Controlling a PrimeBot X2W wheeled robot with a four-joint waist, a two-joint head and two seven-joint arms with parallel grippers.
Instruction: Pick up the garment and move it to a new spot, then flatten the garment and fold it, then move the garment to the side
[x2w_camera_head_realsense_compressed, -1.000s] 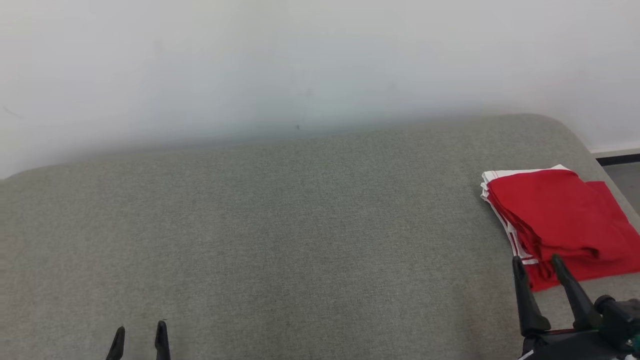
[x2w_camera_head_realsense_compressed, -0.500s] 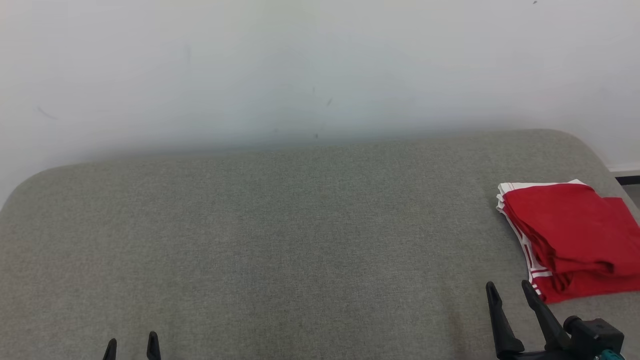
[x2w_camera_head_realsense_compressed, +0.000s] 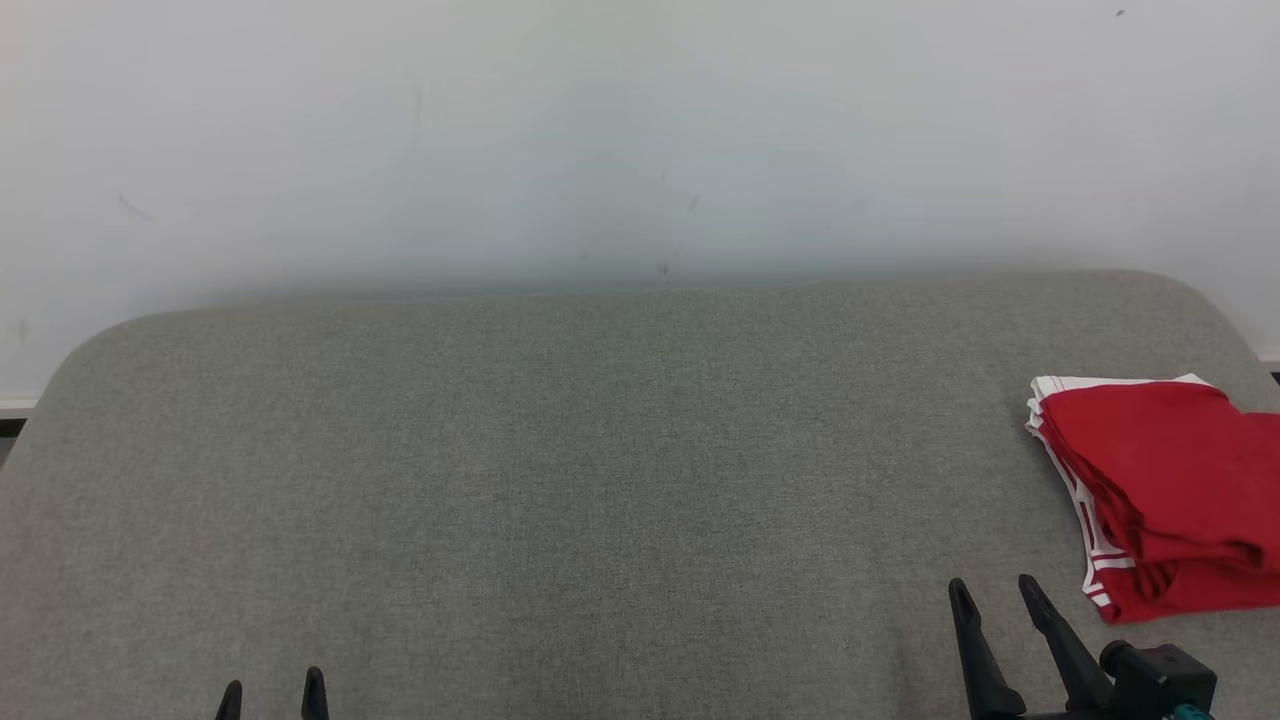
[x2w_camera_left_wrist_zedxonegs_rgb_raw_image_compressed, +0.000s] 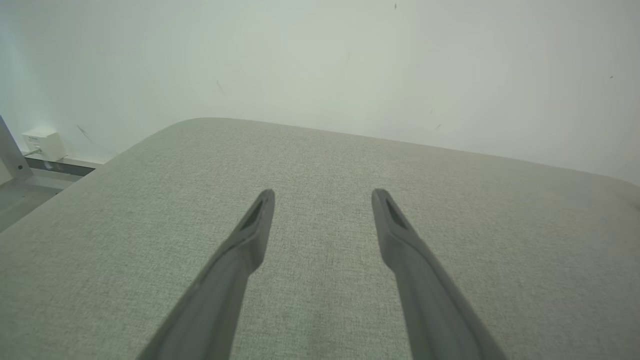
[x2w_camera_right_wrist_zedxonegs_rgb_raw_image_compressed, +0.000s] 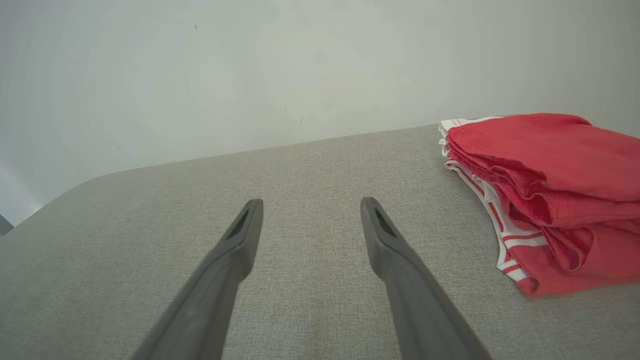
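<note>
The garment (x2w_camera_head_realsense_compressed: 1160, 490) is red with white striped trim, folded into a stack at the right edge of the grey upholstered surface (x2w_camera_head_realsense_compressed: 560, 480); in the right wrist view the garment (x2w_camera_right_wrist_zedxonegs_rgb_raw_image_compressed: 550, 190) lies to the right of my fingers. My right gripper (x2w_camera_head_realsense_compressed: 992, 590) is open and empty at the lower right, a short way left of the garment's near corner and not touching it. At the bottom left my left gripper (x2w_camera_head_realsense_compressed: 272, 690) stands open with nothing between its fingers. The left gripper (x2w_camera_left_wrist_zedxonegs_rgb_raw_image_compressed: 322, 197) hovers over bare fabric in its own view, as does the right gripper (x2w_camera_right_wrist_zedxonegs_rgb_raw_image_compressed: 310, 205).
A pale wall (x2w_camera_head_realsense_compressed: 640, 140) runs behind the grey surface. The surface's rounded corners drop off at far left and far right. A white box (x2w_camera_left_wrist_zedxonegs_rgb_raw_image_compressed: 42, 142) sits by the wall's baseboard beyond the left edge.
The camera has shifted, so the whole scene slid right and down. My right gripper has drawn back from the garment's near edge toward the lower edge of the view and left; the garment stays folded.
</note>
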